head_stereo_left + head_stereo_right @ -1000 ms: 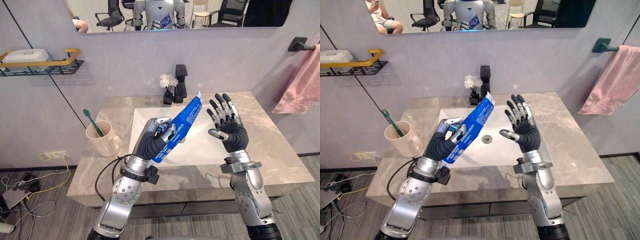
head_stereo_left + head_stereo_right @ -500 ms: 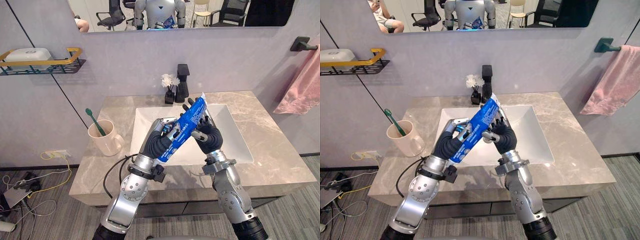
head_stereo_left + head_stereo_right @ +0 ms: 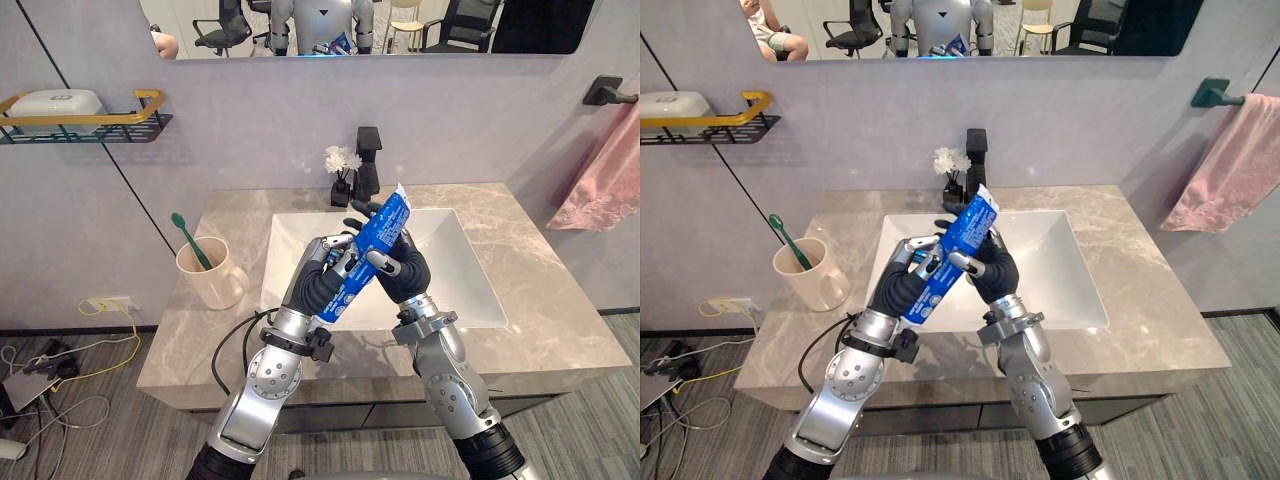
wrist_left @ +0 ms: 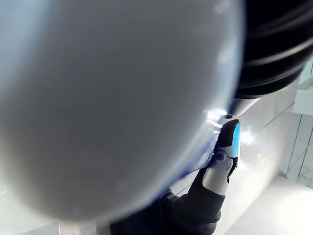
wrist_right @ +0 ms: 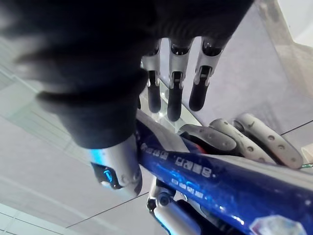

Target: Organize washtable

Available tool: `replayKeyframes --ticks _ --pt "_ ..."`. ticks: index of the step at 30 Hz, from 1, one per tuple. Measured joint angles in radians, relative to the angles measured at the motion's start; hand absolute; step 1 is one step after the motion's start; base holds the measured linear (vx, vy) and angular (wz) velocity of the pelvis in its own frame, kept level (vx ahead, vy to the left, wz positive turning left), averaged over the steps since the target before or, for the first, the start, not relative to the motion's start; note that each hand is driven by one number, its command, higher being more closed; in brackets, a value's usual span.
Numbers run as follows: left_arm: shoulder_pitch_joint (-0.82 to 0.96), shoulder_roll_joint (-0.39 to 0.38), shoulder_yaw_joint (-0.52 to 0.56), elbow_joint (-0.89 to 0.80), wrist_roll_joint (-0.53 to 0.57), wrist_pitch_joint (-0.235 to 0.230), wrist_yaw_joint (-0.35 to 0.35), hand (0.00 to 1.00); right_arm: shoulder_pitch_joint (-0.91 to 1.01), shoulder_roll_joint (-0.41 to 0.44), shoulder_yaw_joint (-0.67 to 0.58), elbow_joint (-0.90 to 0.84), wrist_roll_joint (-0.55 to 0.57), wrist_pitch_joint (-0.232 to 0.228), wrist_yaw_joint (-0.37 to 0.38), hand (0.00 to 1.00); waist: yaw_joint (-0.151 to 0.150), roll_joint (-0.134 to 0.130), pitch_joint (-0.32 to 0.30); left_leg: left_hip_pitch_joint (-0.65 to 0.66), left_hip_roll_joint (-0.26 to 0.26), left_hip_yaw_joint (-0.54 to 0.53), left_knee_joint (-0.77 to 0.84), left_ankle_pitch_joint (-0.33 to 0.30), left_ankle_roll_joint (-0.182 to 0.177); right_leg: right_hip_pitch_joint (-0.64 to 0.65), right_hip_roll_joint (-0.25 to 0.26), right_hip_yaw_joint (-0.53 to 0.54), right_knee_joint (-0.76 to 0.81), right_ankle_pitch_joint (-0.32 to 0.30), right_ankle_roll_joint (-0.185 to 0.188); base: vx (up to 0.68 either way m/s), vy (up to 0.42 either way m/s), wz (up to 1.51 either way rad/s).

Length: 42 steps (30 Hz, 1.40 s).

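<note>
A blue toothpaste tube [image 3: 380,228] is held slanted above the white sink [image 3: 462,262], its flat end pointing up toward the faucet. My left hand [image 3: 312,286] is curled round the tube's lower half. My right hand [image 3: 408,280] is closing on the upper half from the other side, thumb across the front and fingers [image 5: 173,98] behind. In the right wrist view the tube [image 5: 210,181] runs under the thumb, with the left hand's fingers [image 5: 254,137] wrapped round it beyond. A cream cup [image 3: 208,280] with a green toothbrush [image 3: 187,238] stands on the counter's left.
A black faucet [image 3: 368,162] and a small vase of white flowers [image 3: 340,172] stand behind the sink. A wall shelf [image 3: 95,128] at upper left holds a white box [image 3: 55,103]. A pink towel [image 3: 612,170] hangs at right. The marble counter [image 3: 565,300] ends just before me.
My right hand moved from open beside the tube to the tube's upper half and brought its thumb across the front, its fingers still nearly straight behind. The left hand kept its hold.
</note>
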Motion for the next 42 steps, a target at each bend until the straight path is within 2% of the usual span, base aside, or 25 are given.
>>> replayKeyframes --ticks 14,15,28,35,37,42 --pt "0.001 -0.033 0.005 0.060 -0.011 -0.029 0.000 1.00 -0.008 0.000 -0.004 0.027 -0.005 0.004 -0.024 1.00 0.004 -0.014 0.000 -0.008 0.001 -0.003 -0.001 0.012 0.000 -0.013 0.000 0.001 0.012 0.000 -0.001 0.00 0.000 0.00" --pt "0.002 -0.033 0.005 0.060 -0.011 -0.033 0.000 0.00 -0.008 0.000 -0.004 0.027 -0.005 0.004 -0.024 1.00 0.004 -0.014 0.000 -0.008 0.001 -0.003 -0.001 0.013 0.000 -0.013 0.000 0.001 0.012 0.000 -0.001 0.00 0.000 0.00" --pt "0.022 -0.029 0.026 0.039 -0.009 -0.047 -0.003 0.00 -0.025 0.002 -0.013 0.027 -0.024 0.005 -0.016 1.00 0.004 -0.013 0.000 -0.016 0.000 -0.017 -0.001 0.016 0.000 -0.012 0.000 -0.013 0.009 0.000 -0.001 0.00 0.000 0.02" --pt "0.057 -0.022 0.058 -0.035 0.008 -0.045 -0.008 0.00 -0.045 0.046 -0.016 0.026 -0.047 0.005 0.012 1.00 0.004 -0.013 0.000 -0.020 0.000 -0.027 -0.001 0.019 0.000 -0.009 0.001 -0.025 0.008 0.000 -0.001 0.00 -0.002 0.04" --pt "0.076 -0.023 0.086 -0.063 0.010 -0.042 -0.007 0.00 -0.049 0.059 -0.018 0.024 -0.052 0.003 0.015 1.00 0.006 -0.013 0.000 -0.021 0.000 -0.028 -0.001 0.019 0.000 -0.009 0.000 -0.027 0.008 0.000 -0.001 0.00 0.000 0.00" --pt "0.116 -0.033 0.288 -0.174 -0.024 -0.043 0.051 0.00 -0.037 0.060 -0.099 0.023 -0.052 0.000 0.007 1.00 0.008 -0.012 0.001 -0.024 -0.001 -0.033 -0.001 0.018 0.000 -0.008 -0.001 -0.032 0.006 0.000 -0.001 0.00 0.001 0.02"
